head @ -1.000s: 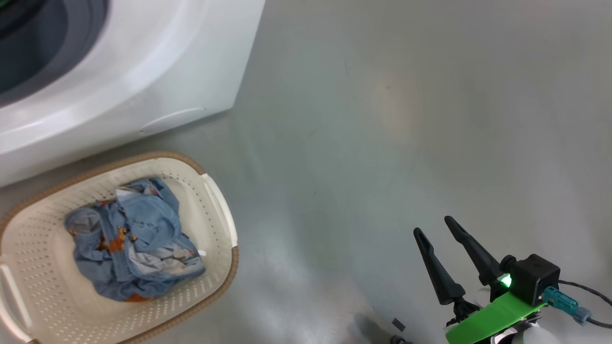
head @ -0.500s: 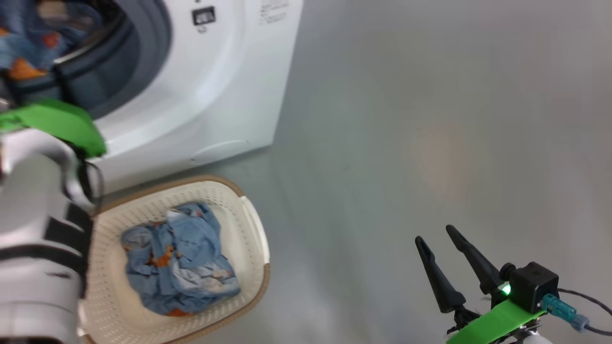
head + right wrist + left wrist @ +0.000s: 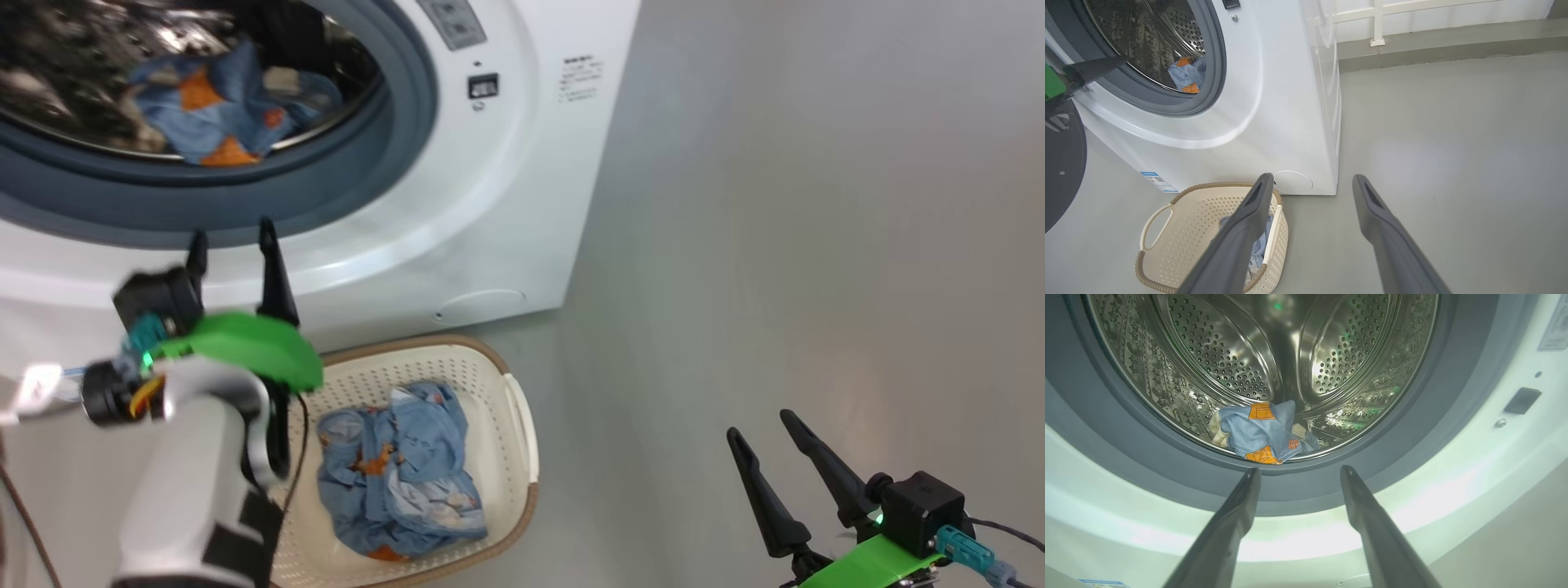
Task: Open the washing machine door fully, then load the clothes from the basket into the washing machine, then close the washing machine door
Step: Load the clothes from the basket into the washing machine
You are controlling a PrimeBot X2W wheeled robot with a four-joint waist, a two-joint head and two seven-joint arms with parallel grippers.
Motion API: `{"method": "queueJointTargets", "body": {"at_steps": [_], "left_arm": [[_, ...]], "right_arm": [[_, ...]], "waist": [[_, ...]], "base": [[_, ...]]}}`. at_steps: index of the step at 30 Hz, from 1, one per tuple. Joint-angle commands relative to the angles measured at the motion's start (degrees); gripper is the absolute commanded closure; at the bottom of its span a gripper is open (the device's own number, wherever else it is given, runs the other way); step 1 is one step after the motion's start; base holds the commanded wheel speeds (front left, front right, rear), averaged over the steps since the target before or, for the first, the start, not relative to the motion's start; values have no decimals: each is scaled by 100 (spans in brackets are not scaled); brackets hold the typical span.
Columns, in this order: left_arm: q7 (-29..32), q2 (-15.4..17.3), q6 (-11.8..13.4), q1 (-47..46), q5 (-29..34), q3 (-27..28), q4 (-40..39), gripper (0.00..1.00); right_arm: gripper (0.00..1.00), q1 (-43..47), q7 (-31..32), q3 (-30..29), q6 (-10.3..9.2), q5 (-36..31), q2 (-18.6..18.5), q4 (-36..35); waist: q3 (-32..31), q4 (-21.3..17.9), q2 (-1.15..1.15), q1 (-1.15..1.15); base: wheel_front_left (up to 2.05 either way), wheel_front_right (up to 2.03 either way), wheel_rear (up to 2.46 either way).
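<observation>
Head view: washer (image 3: 522, 163) upper left, drum (image 3: 65, 49) open, one blue garment (image 3: 216, 114) inside. Basket (image 3: 490, 384) bottom centre, just below washer, clothes (image 3: 400, 482) heaped in it. Left gripper (image 3: 231, 230) mid-left, fingers wide apart, empty, aimed at drum. Right gripper (image 3: 760, 424) lower right, wide apart, empty, above floor (image 3: 816, 245).

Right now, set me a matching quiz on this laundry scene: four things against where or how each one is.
Things:
1 left gripper
2 right gripper
3 basket
4 drum

States:
a open, over bare floor
b shiny steel, one garment lying in it
c open, facing the washing machine opening
d cream, on the floor, clothes piled in it

Pairs: 1-c; 2-a; 3-d; 4-b
</observation>
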Motion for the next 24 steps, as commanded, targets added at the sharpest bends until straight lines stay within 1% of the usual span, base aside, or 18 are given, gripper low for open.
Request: {"method": "queueJointTargets", "body": {"at_steps": [1, 6, 10, 12, 13, 14, 15, 20, 24], "left_arm": [[-35, 116, 24, 290, 8, 88, -400, 0], [-35, 62, 109, 1215, -87, -60, -1145, 0], [-35, 53, 199, 1938, -138, -310, -1665, 0], [-35, 51, 290, 2242, -221, -444, -1921, 0], [-35, 51, 290, 2242, -221, -444, -1921, 0], [-36, 51, 442, 2524, -211, -567, -2143, 0], [-36, 51, 442, 2524, -211, -567, -2143, 0], [-36, 50, 591, 3116, -205, -573, -2528, 0], [-36, 50, 577, 3535, -217, -411, -2859, 0]], "right_arm": [[0, 76, -43, 58, 9, -42, -66, -106], [0, 116, -43, -55, 9, -111, -38, -109], [0, 144, -43, -82, 9, -174, -44, -119], [0, 154, -43, -93, 9, -199, -61, -132], [0, 154, -43, -93, 9, -199, -61, -132], [0, 170, -43, -120, 9, -225, -77, -139], [0, 170, -43, -120, 9, -225, -77, -139], [0, 183, -43, -142, 9, -280, -103, -144], [0, 221, -43, -147, 9, -320, -105, -143]], "waist": [[-337, 327, 0, 0], [-497, 420, 0, 0], [-613, 501, 0, 0], [-657, 552, 0, 0], [-657, 552, 0, 0], [-717, 613, 0, 0], [-717, 613, 0, 0], [-881, 752, 0, 0], [-1057, 835, 0, 0]], "base": [[0, 0, 0], [0, 0, 0], [0, 0, 0], [0, 0, 0], [0, 0, 0], [0, 0, 0], [0, 0, 0], [0, 0, 0], [0, 0, 0]]}}
